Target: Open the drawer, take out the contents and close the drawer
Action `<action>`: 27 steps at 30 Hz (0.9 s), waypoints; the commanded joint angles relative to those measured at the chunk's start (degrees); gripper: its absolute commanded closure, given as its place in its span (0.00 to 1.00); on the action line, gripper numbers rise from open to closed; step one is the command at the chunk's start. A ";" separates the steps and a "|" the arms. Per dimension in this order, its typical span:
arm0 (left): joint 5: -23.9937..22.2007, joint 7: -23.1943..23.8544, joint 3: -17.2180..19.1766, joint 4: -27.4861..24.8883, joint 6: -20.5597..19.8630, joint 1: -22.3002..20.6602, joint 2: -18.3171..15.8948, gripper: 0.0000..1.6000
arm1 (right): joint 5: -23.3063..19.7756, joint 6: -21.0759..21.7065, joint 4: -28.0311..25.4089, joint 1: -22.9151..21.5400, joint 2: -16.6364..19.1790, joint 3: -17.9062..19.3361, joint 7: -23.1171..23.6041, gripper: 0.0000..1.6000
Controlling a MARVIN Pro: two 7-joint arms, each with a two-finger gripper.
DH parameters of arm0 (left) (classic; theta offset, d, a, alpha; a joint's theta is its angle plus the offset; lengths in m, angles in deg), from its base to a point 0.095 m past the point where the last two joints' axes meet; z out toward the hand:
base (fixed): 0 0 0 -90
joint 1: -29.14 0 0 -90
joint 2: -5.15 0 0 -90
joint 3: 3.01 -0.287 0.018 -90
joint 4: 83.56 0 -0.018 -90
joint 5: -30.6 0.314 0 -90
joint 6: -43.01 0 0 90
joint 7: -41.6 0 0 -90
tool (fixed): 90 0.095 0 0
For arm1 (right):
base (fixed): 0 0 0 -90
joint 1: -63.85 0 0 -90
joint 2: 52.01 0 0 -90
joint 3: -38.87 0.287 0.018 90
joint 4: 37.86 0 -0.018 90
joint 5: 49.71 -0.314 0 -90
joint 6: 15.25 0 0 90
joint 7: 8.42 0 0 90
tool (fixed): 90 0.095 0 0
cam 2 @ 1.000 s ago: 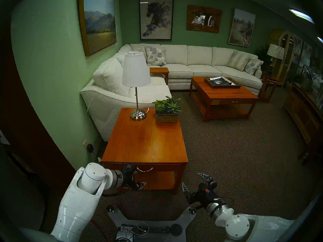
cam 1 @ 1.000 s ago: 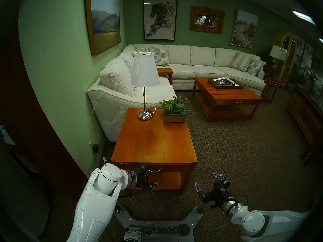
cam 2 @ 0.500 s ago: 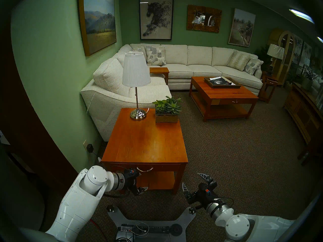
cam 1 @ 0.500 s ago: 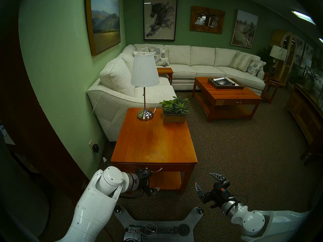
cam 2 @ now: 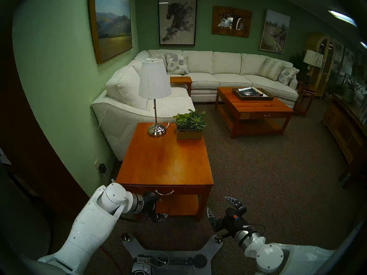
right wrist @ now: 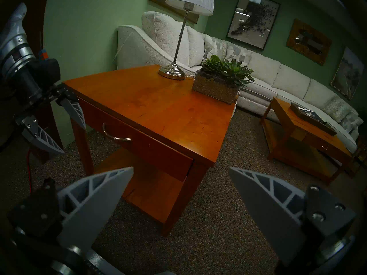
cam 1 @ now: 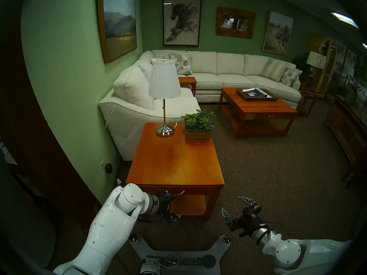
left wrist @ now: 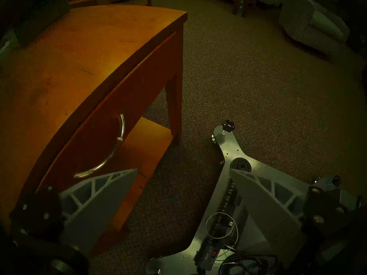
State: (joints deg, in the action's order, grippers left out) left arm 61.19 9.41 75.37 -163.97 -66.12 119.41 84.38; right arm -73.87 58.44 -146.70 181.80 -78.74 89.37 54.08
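Observation:
The drawer (cam 1: 198, 189) sits shut in the front of the orange-brown end table (cam 1: 174, 159), its curved silver handle (cam 1: 179, 193) at the centre. The contents are hidden inside. My left gripper (cam 1: 175, 206) hangs open just left of the handle (left wrist: 117, 145), one finger level with the drawer front (left wrist: 123, 94), the other lower, by the table's bottom shelf. Nothing is between its fingers. The right wrist view shows the left gripper (right wrist: 73, 139) apart from the handle (right wrist: 115, 134). My right gripper (cam 1: 230, 202) hovers open and empty over the carpet, right of the table's front leg.
A table lamp (cam 1: 164, 129) and a succulent planter (cam 1: 198, 129) stand at the back of the table top. The sofa (cam 1: 127, 113) and green wall (cam 1: 69, 109) lie to the left. My base plate (cam 1: 178, 248) is below. A coffee table (cam 1: 258, 109) stands far right.
My left arm has swung a little to the right and down, bringing its open gripper closer to the drawer handle. The right arm and the drawer have not moved.

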 commanded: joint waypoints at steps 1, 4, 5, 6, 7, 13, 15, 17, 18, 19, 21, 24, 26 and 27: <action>-0.08 0.35 -0.48 1.77 0.38 -6.49 1.55 0.00 | 0.09 -0.25 -0.99 -0.60 0.05 0.51 -0.02 0.00; 0.23 -0.30 -0.71 3.25 1.02 -7.70 2.06 0.00 | 0.09 -0.26 -0.99 -0.61 0.04 0.50 -0.02 0.00; 0.23 -0.41 -0.94 4.28 1.12 -8.52 2.24 0.00 | 0.09 -0.26 -0.98 -0.61 0.04 0.50 -0.02 0.00; 0.63 -0.98 -0.21 3.61 1.30 -7.63 2.85 0.00 | 0.09 -0.26 -0.98 -0.61 0.04 0.50 -0.02 0.00; 0.35 -1.04 -1.06 5.70 1.43 -9.46 2.79 0.00 | 0.09 -0.26 -0.98 -0.61 0.04 0.49 -0.02 0.00; 1.29 -3.83 -1.65 9.15 3.23 -11.25 4.10 0.00 | 0.09 -0.26 -0.99 -0.62 0.05 0.49 -0.03 0.00; 1.51 -4.74 -1.88 10.52 3.92 -11.69 4.50 0.00 | 0.08 -0.26 -1.00 -0.61 0.06 0.49 -0.03 0.00; 1.84 -5.87 -2.13 11.44 4.73 -11.78 4.73 0.00 | 0.08 -0.25 -1.02 -0.61 0.07 0.49 -0.04 0.00; 1.96 -6.38 -2.22 11.72 5.10 -11.71 4.83 0.00 | 0.07 -0.25 -1.03 -0.61 0.08 0.49 -0.04 0.00; 2.14 -7.13 -2.39 12.02 5.76 -11.56 4.88 0.00 | 0.07 -0.25 -1.04 -0.61 0.08 0.49 -0.04 0.00; 2.59 -8.69 -2.73 12.09 7.00 -10.84 4.92 0.00 | 0.06 -0.25 -1.05 -0.60 0.10 0.50 -0.05 0.00; 3.95 -11.11 -3.59 10.27 7.85 -8.98 4.69 0.00 | 0.06 -0.24 -1.07 -0.60 0.11 0.50 -0.05 0.00; 4.56 -12.59 -4.03 9.71 8.56 -8.07 4.63 0.00 | 0.05 -0.23 -1.08 -0.60 0.12 0.50 -0.06 0.00; 4.69 -12.93 -4.13 9.67 8.60 -7.86 4.64 0.00 | 0.04 -0.23 -1.09 -0.59 0.13 0.50 -0.06 0.00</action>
State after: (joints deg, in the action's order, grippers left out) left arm 64.76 0.37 71.94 -151.22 -60.05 110.82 88.34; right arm -73.88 58.44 -146.68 181.79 -78.74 89.32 54.07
